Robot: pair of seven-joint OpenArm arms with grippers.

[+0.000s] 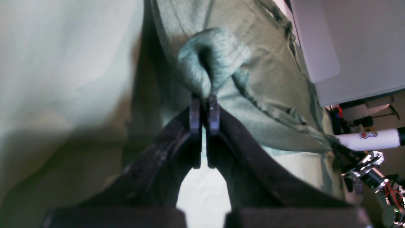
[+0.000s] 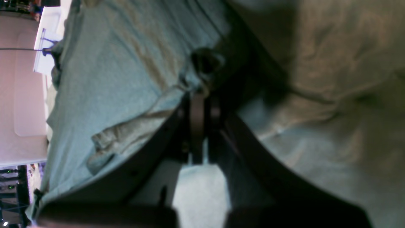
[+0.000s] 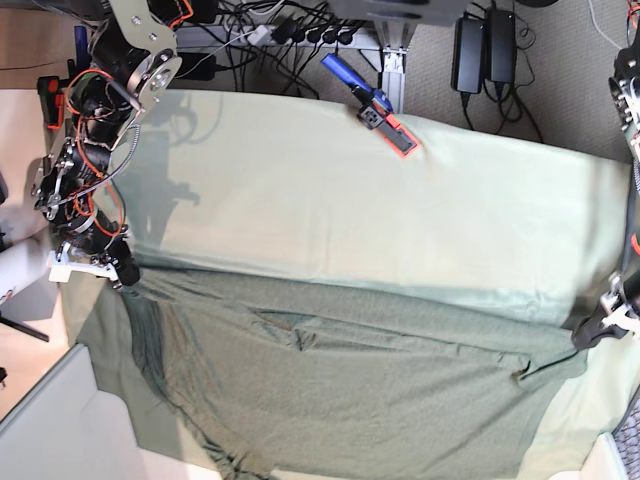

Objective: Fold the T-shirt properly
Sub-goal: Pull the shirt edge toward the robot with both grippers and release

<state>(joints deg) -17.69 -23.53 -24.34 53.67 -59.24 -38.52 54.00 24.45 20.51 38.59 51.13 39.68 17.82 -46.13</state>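
Observation:
The T-shirt (image 3: pixel 380 380), dark olive knit, lies stretched across the near half of the table over the paler mint table cloth (image 3: pixel 350 190). My right gripper (image 3: pixel 122 272) pinches its edge at the left of the base view. My left gripper (image 3: pixel 592 335) holds the opposite edge at the right. In the left wrist view the left gripper (image 1: pixel 204 103) is shut on a puckered bunch of T-shirt (image 1: pixel 253 79). The right wrist view shows the right gripper (image 2: pixel 204 96) shut on a gathered fold of T-shirt (image 2: pixel 110 79). A crease (image 3: pixel 300 335) runs across the shirt's middle.
A blue and orange clamp (image 3: pixel 375 105) lies at the table's far edge. Cables and power bricks (image 3: pixel 480 50) sit on the floor behind. A white panel (image 3: pixel 40 420) stands at the near left corner. The shirt's lower part lies on the table.

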